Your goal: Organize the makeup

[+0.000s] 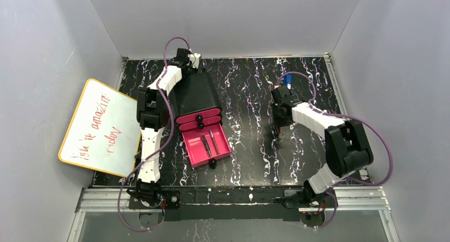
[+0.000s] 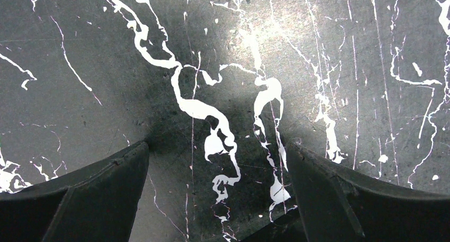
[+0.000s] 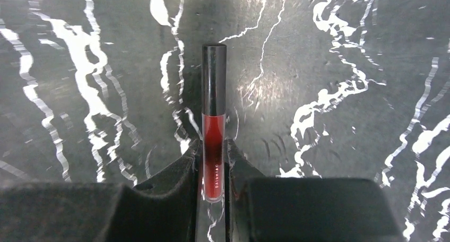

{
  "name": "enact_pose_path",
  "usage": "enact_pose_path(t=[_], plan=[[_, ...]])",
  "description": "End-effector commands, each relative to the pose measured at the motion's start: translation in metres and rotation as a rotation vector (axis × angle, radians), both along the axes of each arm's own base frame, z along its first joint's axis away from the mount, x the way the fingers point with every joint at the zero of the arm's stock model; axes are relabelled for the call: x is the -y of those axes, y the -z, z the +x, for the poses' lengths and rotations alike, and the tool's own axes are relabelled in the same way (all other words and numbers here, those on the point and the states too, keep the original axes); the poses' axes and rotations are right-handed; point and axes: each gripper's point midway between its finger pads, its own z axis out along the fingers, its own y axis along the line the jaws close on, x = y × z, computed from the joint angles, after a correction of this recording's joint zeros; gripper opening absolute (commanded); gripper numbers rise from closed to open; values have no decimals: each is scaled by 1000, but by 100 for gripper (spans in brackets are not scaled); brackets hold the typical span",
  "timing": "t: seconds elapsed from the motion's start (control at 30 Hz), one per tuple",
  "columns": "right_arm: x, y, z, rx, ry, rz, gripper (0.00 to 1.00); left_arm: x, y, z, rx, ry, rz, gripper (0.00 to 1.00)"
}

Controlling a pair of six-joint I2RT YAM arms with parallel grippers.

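Observation:
A dark-red makeup stick with a black cap (image 3: 214,120) is held up off the black marbled table (image 3: 345,56). My right gripper (image 3: 214,146) is shut on its lower end, one finger against each side. From above, that gripper (image 1: 279,136) points down at the table right of centre, and a bit of the stick shows at its fingertips. Two more thin sticks (image 1: 209,143) lie in the open pink drawer (image 1: 207,149) of the black box (image 1: 195,96). My left gripper (image 2: 217,146) hangs open over bare table, behind the box at the back (image 1: 190,59).
A small blue object (image 1: 287,81) sits at the back right, behind the right arm. A whiteboard with red writing (image 1: 101,128) leans at the table's left edge. Grey walls close in the back and sides.

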Motion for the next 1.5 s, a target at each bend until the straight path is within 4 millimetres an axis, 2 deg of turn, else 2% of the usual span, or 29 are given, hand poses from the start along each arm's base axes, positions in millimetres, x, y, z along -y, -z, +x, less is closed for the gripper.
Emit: enact_pose_path(t=[0.0,0.13,0.27,0.33,0.5,0.7,0.8,0.9,1.23,1.47], plan=[[-20,-88,12,167,-29,44,15,10,21,-19,-95,28,-11,99],[-48,-117,-3,196,-82,30,14,11,20,-19,-95,29,-14,98],[-89,-126,-23,201,-141,47,14,11,17,-19,-92,29,-13,98],[-117,-127,-39,200,-190,61,14,11,17,-18,-89,28,-14,98],[-176,-120,-72,170,-285,66,12,12,16,-18,-88,31,-16,98],[-224,-96,-108,108,-380,52,12,12,16,-18,-86,30,-15,99],[-238,-88,-118,95,-408,59,12,11,16,-18,-85,29,-10,99],[-247,-79,-119,87,-421,64,12,11,16,-18,-86,29,-10,98],[-276,-57,-106,103,-455,66,12,11,16,-17,-85,29,-10,98],[-283,-48,-97,113,-483,22,14,11,15,-17,-85,30,-12,98]])
